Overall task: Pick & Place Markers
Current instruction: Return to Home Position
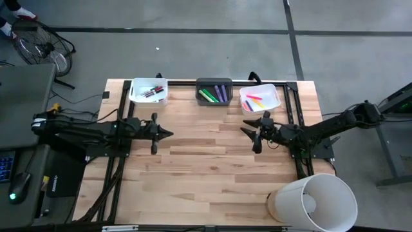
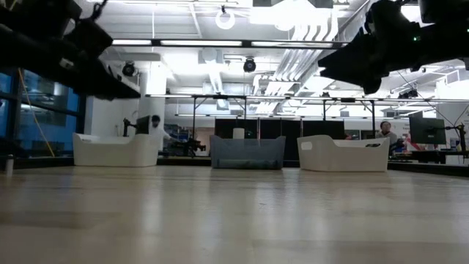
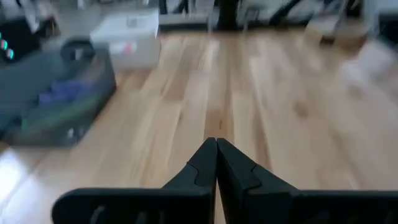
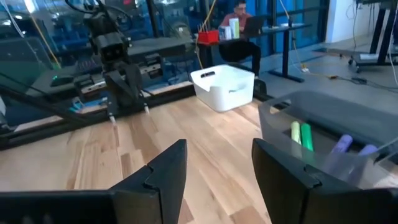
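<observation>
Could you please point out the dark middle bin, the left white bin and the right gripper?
dark middle bin (image 1: 214, 81): high view, far rim.
left white bin (image 1: 132, 91): high view, left rim.
right gripper (image 4: 219, 148): right wrist view, midway between open fingertips.

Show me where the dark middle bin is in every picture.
High view: dark bin, top centre.
Low view: centre, at the table's far edge.
Left wrist view: blurred grey box ahead.
Right wrist view: close by, holding green and purple markers.
Landmark: a white bin beside it.
</observation>
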